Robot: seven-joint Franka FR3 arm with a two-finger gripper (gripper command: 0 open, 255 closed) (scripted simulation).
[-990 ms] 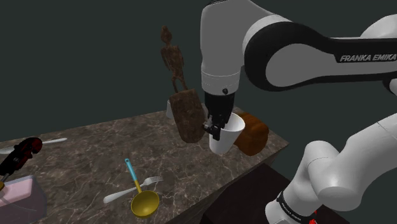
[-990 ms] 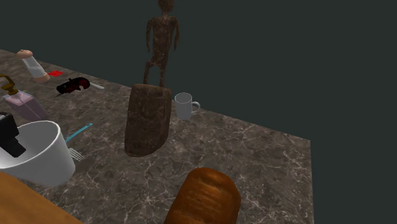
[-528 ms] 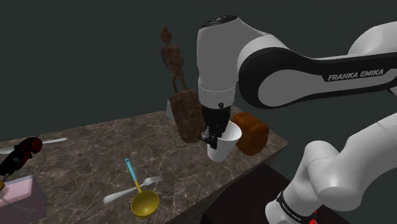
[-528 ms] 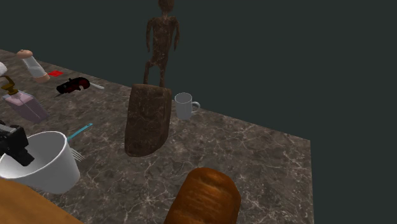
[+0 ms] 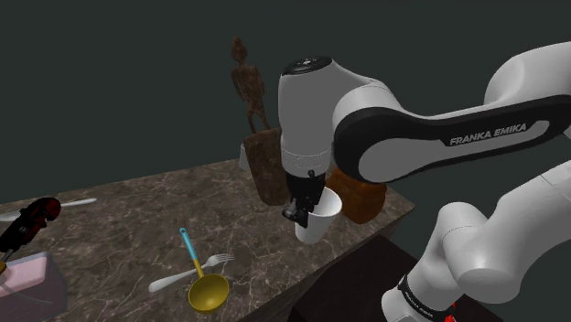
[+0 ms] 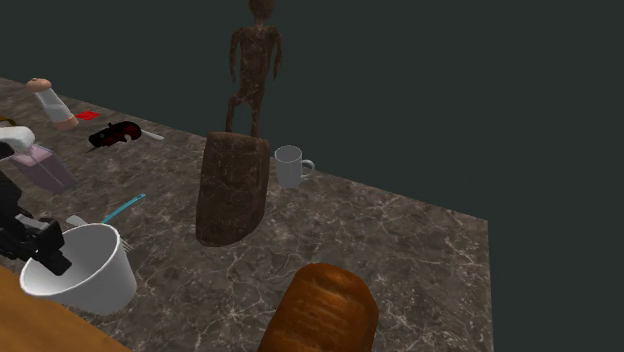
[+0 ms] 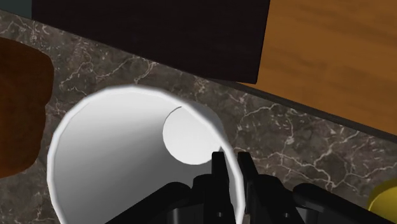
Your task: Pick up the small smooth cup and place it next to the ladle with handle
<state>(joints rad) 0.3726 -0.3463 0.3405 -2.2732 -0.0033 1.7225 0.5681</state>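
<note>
White arm (image 5: 316,119) reads FRANKA EMIKA; jaws clasp white cup (image 5: 318,220).

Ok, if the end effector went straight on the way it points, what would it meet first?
Most likely the marble countertop, near its edge: the end effector, shut on the rim of the white cup, points down at it. Depth is unclear, but nothing else shows in that line.
</note>
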